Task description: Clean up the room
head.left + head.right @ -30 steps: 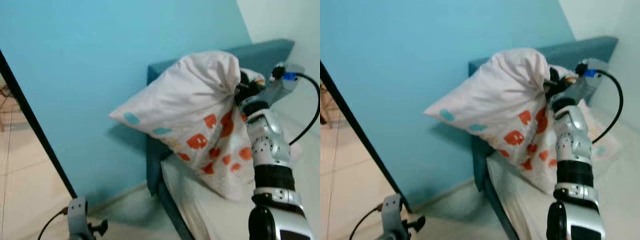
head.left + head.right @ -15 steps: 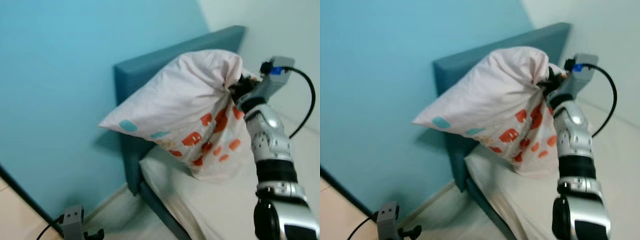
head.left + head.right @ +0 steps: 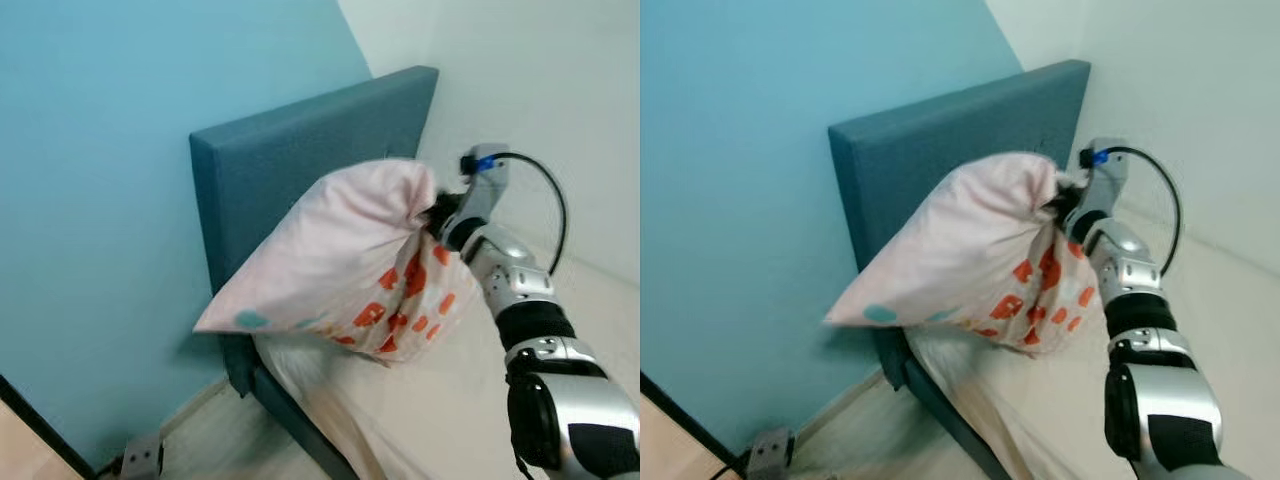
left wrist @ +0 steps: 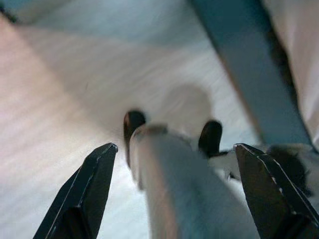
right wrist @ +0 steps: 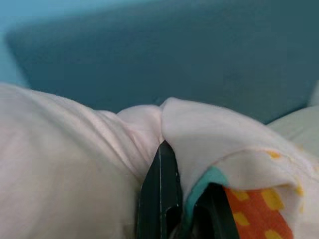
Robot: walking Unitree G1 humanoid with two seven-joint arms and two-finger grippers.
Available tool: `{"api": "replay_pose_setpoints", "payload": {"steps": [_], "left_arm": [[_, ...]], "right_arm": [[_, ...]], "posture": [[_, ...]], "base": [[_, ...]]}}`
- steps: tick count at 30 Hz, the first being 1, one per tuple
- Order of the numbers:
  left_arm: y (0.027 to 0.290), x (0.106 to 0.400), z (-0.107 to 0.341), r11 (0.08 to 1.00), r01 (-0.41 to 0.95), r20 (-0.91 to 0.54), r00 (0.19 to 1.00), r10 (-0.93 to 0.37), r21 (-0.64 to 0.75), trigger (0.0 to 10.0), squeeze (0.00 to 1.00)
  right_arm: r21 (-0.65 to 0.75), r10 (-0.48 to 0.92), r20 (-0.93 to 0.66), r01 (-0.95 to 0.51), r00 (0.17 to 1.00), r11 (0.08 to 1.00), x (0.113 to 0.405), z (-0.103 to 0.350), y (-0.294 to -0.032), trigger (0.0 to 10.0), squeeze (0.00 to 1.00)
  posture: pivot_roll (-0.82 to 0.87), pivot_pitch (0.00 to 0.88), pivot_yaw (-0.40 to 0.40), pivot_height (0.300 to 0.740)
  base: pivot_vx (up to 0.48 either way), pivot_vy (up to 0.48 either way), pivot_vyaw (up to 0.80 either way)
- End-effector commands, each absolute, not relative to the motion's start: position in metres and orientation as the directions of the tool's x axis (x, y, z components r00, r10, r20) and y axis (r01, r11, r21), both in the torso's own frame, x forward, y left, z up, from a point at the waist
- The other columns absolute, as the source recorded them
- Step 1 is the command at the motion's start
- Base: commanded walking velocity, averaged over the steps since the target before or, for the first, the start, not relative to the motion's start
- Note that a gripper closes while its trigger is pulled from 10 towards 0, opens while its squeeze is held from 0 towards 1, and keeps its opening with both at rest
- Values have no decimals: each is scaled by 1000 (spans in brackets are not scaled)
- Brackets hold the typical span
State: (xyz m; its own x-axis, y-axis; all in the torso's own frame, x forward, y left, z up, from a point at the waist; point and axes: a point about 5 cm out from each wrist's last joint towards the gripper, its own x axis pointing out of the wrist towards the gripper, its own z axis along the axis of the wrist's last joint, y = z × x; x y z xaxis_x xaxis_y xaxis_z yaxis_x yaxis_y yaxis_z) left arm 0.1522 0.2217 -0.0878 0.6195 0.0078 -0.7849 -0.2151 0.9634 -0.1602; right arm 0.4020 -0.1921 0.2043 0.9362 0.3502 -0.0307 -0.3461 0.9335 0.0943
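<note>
Pillow (image 3: pixel 345 265), pinched tight in the right gripper's (image 3: pixel 436 212) fingers at its 2 o'clock corner, hangs near the headboard (image 3: pixel 290 155), not yet laid on the bed (image 3: pixel 440 400); left gripper (image 4: pixel 174 164) hangs open.

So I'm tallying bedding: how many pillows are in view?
1. The pillow is pinched at a corner by the right gripper, its lower end on the mattress by the headboard. Others may be hidden behind it.

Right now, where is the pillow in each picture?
Left eye view: the pillow is mid-picture, against the headboard, pinched by the right gripper.
Right eye view: the same, mid-picture.
Right wrist view: it bunches around the black fingers.
Left wrist view: no pillow; floor and the open left gripper.
Shared landmark: the blue headboard.
</note>
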Motion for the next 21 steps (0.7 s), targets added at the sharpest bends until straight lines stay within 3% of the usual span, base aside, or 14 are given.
{"api": "replay_pose_setpoints", "payload": {"steps": [1,7,9,10,13,14,16,17,18,21], "left_arm": [[230,148,-87,968,-207,-780,626,18,-144,10000,0],[234,133,-90,969,-199,-781,624,10,-147,10000,0],[238,121,-91,970,-195,-784,621,8,-145,10000,0],[241,113,-92,971,-193,-786,618,8,-141,10000,0],[244,104,-93,973,-189,-790,613,9,-135,10000,0],[250,90,-93,976,-180,-790,613,12,-125,10000,0],[251,87,-92,977,-177,-788,615,13,-122,10000,0],[255,88,-90,979,-166,-777,630,15,-116,10000,0],[255,88,-90,979,-166,-777,630,15,-116,10000,0],[259,92,-85,984,-143,-753,658,13,-108,10000,0]], "right_arm": [[18,364,-62,-364,929,931,404,205,-192,10000,0],[-209,299,-147,-325,943,922,407,211,-205,10000,0],[-297,192,-127,-222,973,929,411,227,-220,10000,0],[-304,121,-69,-136,990,943,413,245,-229,10000,0],[-296,61,3,-57,998,954,415,266,-236,10000,0],[-254,-3,135,38,991,967,415,304,-243,10000,0],[-232,-19,184,62,983,971,414,320,-245,10000,0],[-194,-15,301,77,954,978,411,358,-242,10000,0],[-194,-15,301,77,954,978,411,358,-242,10000,0],[-140,2,472,73,882,987,399,416,-236,10000,0]], "posture": [[129,123,-88,730],[143,206,-98,730],[151,234,-105,730],[163,276,-113,730],[173,296,-116,730],[190,331,-116,730],[190,331,-116,730],[204,360,-114,730],[204,360,-114,730],[214,373,-112,730]], "base": [[0,0,0],[0,0,0],[0,0,0],[0,0,0],[0,0,0],[0,0,0],[0,0,0],[0,0,0],[0,0,0],[0,0,0]]}}
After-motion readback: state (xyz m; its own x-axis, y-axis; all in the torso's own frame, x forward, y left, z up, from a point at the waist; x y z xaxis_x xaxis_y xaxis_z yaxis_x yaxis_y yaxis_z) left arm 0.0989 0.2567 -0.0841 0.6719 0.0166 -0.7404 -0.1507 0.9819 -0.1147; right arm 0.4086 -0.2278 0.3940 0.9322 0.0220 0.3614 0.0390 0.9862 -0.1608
